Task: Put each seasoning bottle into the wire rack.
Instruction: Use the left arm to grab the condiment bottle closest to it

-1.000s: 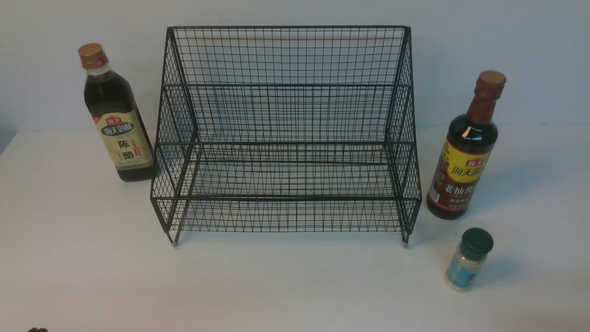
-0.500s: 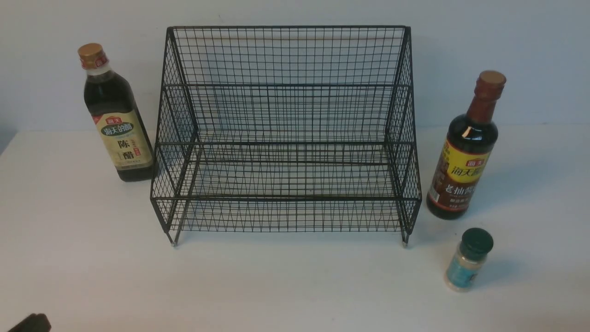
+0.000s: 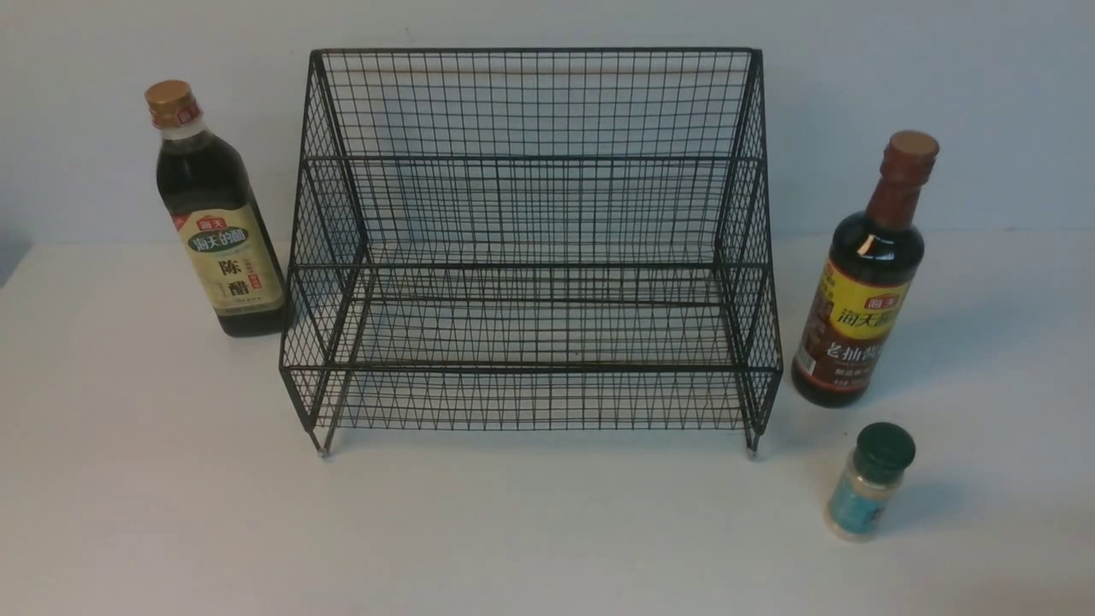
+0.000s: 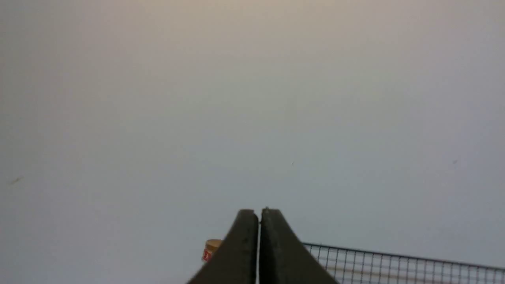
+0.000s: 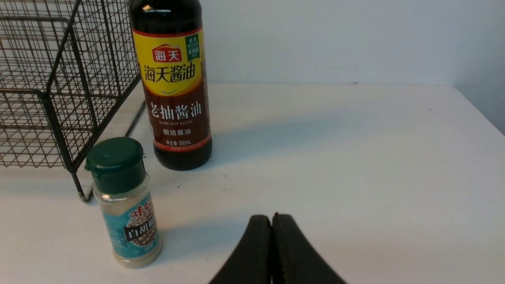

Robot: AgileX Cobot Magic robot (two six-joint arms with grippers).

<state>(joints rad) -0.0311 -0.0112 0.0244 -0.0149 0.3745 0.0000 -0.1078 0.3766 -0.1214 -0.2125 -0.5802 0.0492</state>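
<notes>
My left gripper [image 4: 259,223] and right gripper [image 5: 272,225] press their fingertips together, holding nothing, as the vinegar bottle [image 3: 227,248], soy sauce bottle [image 3: 855,316] and green-capped shaker [image 3: 868,488] stand ahead of them, all three awaiting placement in the wire rack [image 3: 530,368].

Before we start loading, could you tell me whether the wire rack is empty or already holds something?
Empty: the front view shows bare mesh throughout the rack, nothing on either tier.
</notes>
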